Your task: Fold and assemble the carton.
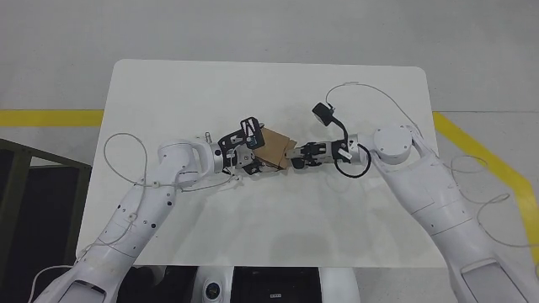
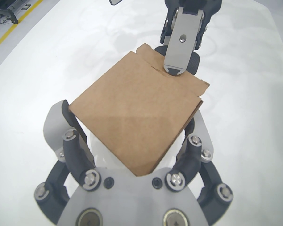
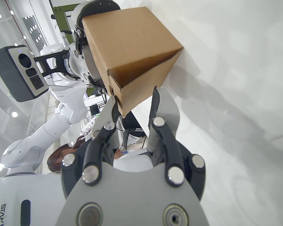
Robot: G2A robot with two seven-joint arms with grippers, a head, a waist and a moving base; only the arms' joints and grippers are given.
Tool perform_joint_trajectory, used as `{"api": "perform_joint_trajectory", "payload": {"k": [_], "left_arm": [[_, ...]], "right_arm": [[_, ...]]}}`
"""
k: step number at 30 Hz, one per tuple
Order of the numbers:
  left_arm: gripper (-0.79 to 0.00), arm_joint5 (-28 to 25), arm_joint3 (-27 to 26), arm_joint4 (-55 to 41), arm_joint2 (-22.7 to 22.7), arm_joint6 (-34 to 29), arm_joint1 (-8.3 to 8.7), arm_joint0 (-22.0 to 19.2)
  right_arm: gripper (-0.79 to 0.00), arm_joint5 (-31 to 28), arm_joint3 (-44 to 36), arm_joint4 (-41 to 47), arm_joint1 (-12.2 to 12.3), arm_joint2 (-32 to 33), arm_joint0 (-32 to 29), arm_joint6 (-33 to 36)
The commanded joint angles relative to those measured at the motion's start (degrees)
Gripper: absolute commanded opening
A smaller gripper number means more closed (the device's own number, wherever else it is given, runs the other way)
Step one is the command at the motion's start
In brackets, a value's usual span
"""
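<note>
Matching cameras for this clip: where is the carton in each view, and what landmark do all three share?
Top view: carton at mid-table, between the two arms.
Left wrist view: centre, gripped by the left tool.
Right wrist view: upper middle, open end toward the camera.
Landmark: the right tool at the carton's flap edge, also seen at and.

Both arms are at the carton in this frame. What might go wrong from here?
1. The right gripper straddles just one corner of the carton at its open end; closing there might crush or tear that wall.
2. The left gripper grips the hollow carton across its side walls, so a push from the other end may make it slip or collapse.
</note>
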Motion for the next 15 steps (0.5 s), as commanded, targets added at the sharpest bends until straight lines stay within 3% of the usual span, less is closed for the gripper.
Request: {"api": "perform_joint_trajectory", "payload": {"k": [1, 15], "left_arm": [[0.000, 0.02, -0.02, 0.01, -0.01, 0.00, 0.00, 0.02], [0.000, 0.14, -0.17, -0.18, -0.03, -0.02, -0.02, 0.05]], "right_arm": [[-0.545, -0.04, 0.07, 0.02, -0.09, -0.20, 0.26, -0.03], [-0.557, -0.69, 1.77, -0.11, -1.22, -2.56, 3.05, -0.13]]}}
